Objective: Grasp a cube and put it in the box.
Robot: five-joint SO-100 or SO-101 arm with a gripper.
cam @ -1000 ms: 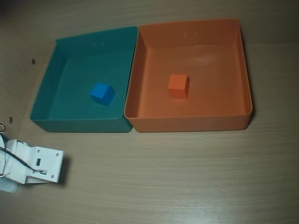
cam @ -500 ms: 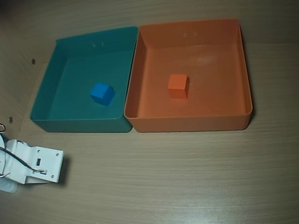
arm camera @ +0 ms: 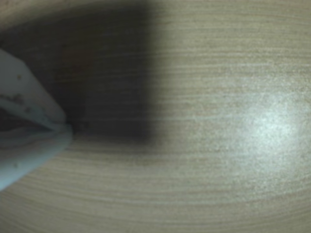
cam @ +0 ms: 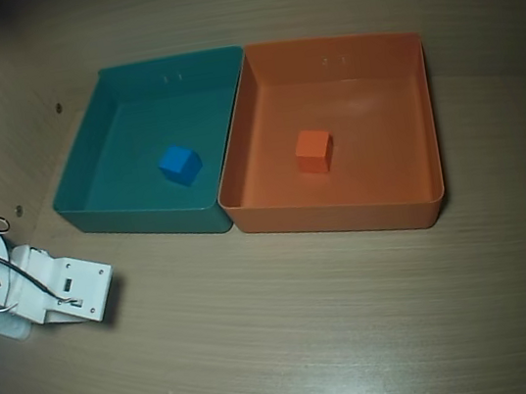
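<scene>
Cube (cam: 314, 151) sits inside my box (cam: 423, 205); gripper (arm camera: 65, 127) (fingers together) rests over bare tabletop (cam: 312, 328).

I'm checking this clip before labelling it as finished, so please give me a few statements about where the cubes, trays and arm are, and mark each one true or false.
1. The orange cube lies inside the orange tray. True.
2. The blue cube sits on the bare table outside both trays. False: it lies inside the teal tray.
3. The two trays stand side by side, walls touching. True.
4. The gripper is holding the orange cube. False: the wrist view shows only its white tips over bare wood table.
5. The arm reaches over the orange tray. False: in the overhead view it sits at the left edge, clear of both trays.
</scene>
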